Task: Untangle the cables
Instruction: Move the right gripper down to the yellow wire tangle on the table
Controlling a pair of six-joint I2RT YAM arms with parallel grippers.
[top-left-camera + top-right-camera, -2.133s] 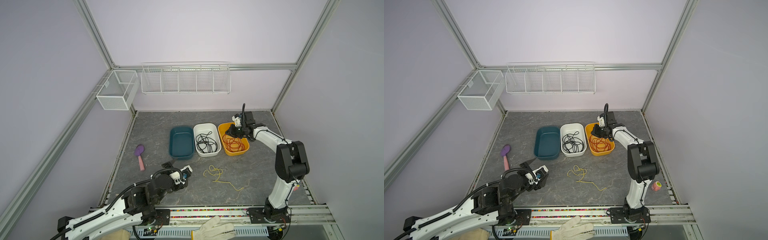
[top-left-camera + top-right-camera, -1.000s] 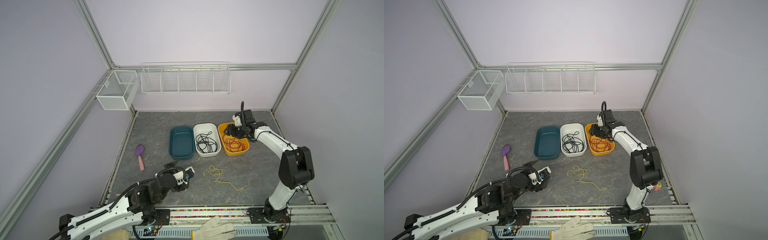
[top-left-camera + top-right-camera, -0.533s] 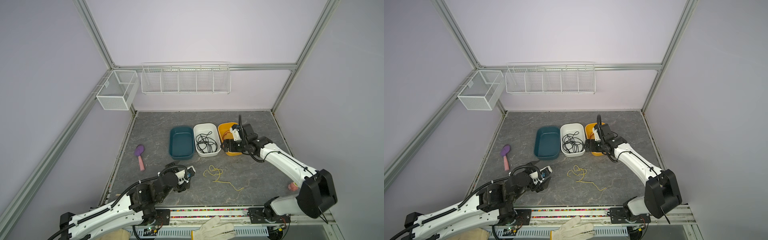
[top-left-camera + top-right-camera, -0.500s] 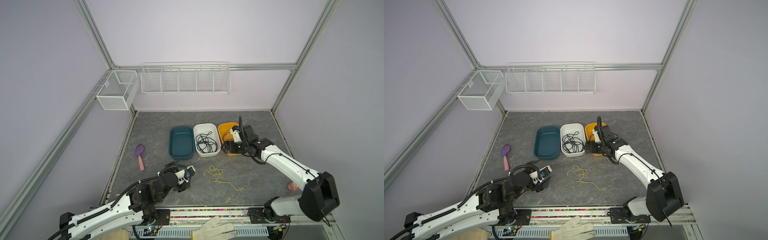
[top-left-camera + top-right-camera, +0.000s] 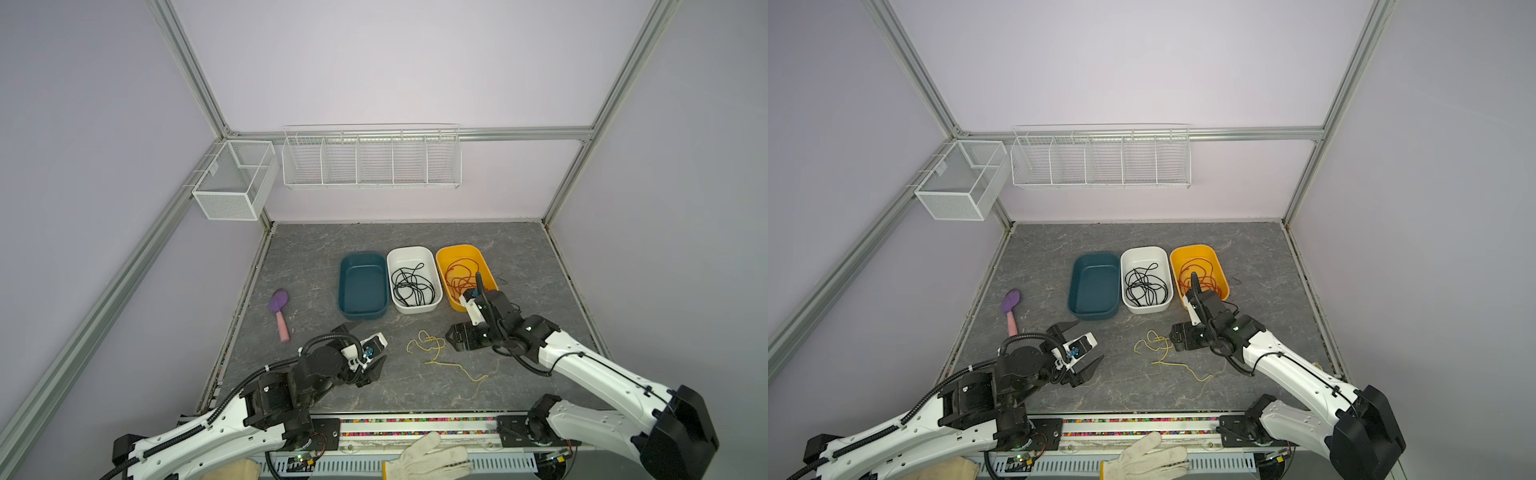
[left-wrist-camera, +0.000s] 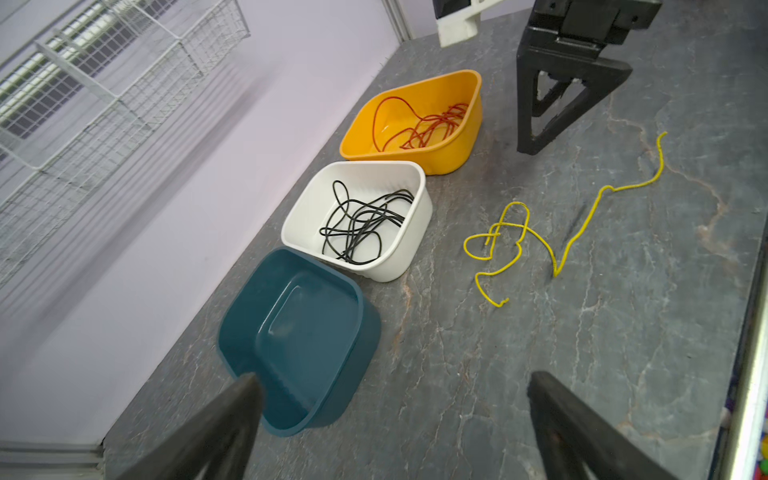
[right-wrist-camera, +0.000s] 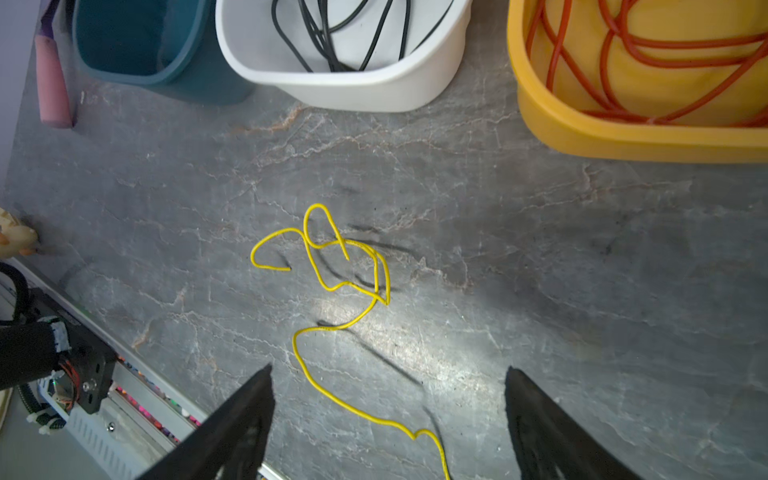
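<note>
We look down on a grey marbled table [image 5: 316,249] boxed in by lilac walls [image 5: 374,62] and a metal frame [image 5: 192,75]. We take the table's middle as the dial's centre, with 12 o'clock at the back wall. A white wire rack [image 5: 371,158] hangs on that wall at 12 o'clock, and a mesh basket [image 5: 232,180] hangs on the frame at 10 o'clock. A rail [image 5: 415,424] runs along the table's edge at 6 o'clock, and a pale glove [image 5: 428,459] lies just beyond it. A purple scoop [image 5: 279,309] with a pink handle lies at 9 o'clock, near the edge.

Three bins stand side by side in a row. The teal bin [image 5: 361,286] is at 11 o'clock. The white bin [image 5: 411,254] at 12 o'clock holds a loose black cable [image 5: 411,286]. The yellow bin [image 5: 457,251] at 1 o'clock holds a coiled red cable [image 5: 459,278].

The yellow cable [image 7: 377,296] lies on the bare table just off centre toward 5 o'clock, apart from the bins. Its loops cross one another and its tail trails off toward 5 o'clock.

The left gripper [image 6: 395,376] sits at 7 o'clock, facing the bins. Its jaws are spread wide with nothing between them. The right gripper [image 7: 388,368] is at 3 o'clock, just beside the yellow cable's loops. Its jaws also stand wide apart and hold nothing. In the right wrist view the cable's tail runs across the table between the two fingers, and we see no contact with either one.
</note>
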